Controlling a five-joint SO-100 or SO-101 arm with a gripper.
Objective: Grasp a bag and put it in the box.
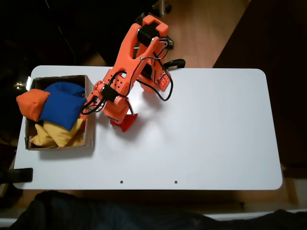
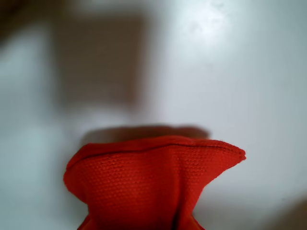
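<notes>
Already the jaws (image 1: 125, 120) were pinched shut on the red beanbag (image 2: 153, 187), hanging over the tabletop (image 1: 206, 129). Cardboard box (image 1: 89, 115) lay just left in the fixed view.

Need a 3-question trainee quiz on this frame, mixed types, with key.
1. True or false: the red beanbag already lies in the cardboard box.
2. Which beanbag hangs over the box's left wall in the fixed view: A orange, B blue, C yellow?
3. Fill in: in the fixed view the hand is to the ___ of the box.

Key: 1 false, the hand holds it above the white table; 2 A, the orange beanbag; 3 right.
</notes>
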